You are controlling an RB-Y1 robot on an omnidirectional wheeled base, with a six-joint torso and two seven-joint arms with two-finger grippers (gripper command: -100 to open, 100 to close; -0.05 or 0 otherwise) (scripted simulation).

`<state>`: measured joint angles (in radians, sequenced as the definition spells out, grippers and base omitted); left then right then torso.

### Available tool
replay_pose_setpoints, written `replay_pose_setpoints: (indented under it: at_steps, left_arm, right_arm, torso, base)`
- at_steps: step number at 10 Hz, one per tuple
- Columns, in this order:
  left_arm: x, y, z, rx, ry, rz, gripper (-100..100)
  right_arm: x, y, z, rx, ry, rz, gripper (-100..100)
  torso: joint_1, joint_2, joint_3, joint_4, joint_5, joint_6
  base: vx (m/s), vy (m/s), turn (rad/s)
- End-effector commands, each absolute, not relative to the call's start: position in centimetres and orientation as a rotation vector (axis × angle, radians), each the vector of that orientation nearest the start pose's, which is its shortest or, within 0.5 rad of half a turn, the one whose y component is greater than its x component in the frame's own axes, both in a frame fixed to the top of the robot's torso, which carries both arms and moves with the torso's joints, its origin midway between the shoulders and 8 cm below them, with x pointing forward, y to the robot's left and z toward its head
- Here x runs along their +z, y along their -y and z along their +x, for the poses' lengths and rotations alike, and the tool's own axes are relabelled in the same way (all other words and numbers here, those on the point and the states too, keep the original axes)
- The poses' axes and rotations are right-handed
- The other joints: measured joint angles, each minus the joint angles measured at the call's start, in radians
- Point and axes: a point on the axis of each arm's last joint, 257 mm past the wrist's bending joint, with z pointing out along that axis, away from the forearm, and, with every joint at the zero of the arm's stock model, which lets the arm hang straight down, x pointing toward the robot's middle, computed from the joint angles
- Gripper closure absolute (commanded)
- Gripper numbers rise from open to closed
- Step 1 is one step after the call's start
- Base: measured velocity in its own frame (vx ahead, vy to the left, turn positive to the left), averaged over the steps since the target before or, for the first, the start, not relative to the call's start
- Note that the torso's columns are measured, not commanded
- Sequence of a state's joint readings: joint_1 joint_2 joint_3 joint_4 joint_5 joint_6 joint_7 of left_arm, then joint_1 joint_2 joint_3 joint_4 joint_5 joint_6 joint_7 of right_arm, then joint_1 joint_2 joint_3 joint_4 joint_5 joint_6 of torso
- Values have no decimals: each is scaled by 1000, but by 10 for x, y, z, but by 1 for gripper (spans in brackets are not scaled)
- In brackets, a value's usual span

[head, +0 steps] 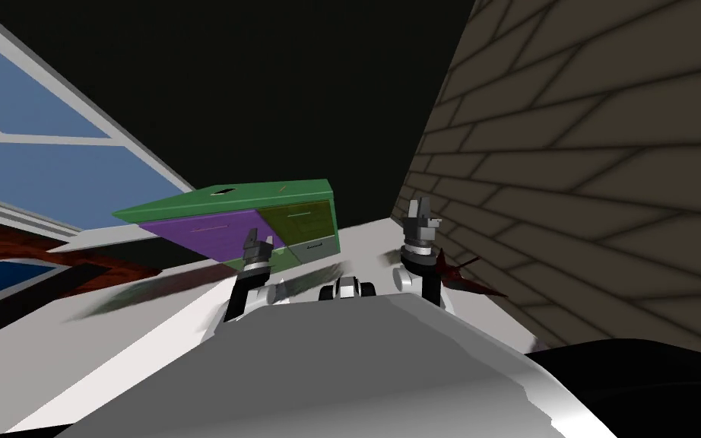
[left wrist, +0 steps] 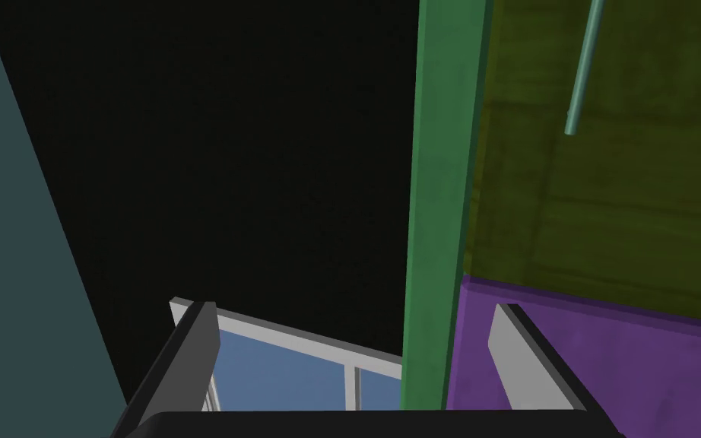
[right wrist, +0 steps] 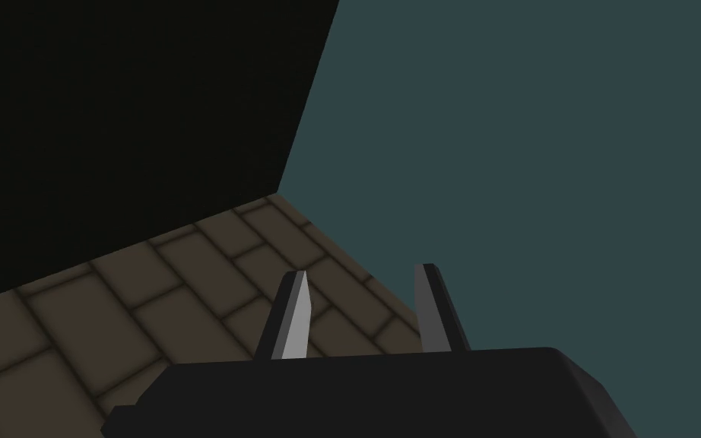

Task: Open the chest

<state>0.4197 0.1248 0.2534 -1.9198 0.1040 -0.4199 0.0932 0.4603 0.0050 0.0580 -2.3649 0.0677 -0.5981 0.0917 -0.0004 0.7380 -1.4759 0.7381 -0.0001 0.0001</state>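
Against the black area, the shut chest (head: 265, 217) is standing on white floor (head: 98, 357), its green edge lying beyond the left gripper (left wrist: 354, 306)'s wide-apart jaws; the right gripper (right wrist: 363, 270)'s are gaping narrowly.

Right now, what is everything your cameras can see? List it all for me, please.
chest: one, green top with purple, olive and grey fronts, ahead on the floor
bar handle: one, green, on an olive front
window: one, blue panes, white frame, left of the chest
wall: one, brown tiled, on my right
floor: white
spiky object: one, dark red, by the wall
left gripper: open, short of the chest's green edge
right gripper: raised beside the wall
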Motion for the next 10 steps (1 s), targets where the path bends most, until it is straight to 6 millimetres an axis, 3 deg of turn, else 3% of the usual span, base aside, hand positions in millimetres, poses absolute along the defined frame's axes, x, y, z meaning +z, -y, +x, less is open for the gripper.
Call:
replay_pose_setpoints:
  at_steps: [1, 7, 8, 10]
  left_arm:
    - [-130, -433, 380, -1060, -751, -1015, -100]
    - [-169, -489, 366, -960, -721, -1130, -100]
    - [-180, -509, 360, -924, -713, -1161, -100]
    - [-190, -528, 353, -890, -704, -1189, -100]
  right_arm:
    - [89, 242, 310, 1287, -506, 422, 0]
    - [89, 242, 310, 1287, -506, 422, 0]
    - [89, 242, 310, 1287, -506, 422, 0]
    - [89, 242, 310, 1287, -506, 422, 0]
  torso:
    - [0, 0, 0, 0, 0, 0]
    - [0, 0, 0, 0, 0, 0]
    - [1, 0, 0, 0, 0, 0]
    - [1, -1, -1, -1, 0, -1]
  base:
    - [71, 17, -169]
    - [86, 26, -202]
    - [109, 44, -368]
    - [110, 42, -215]
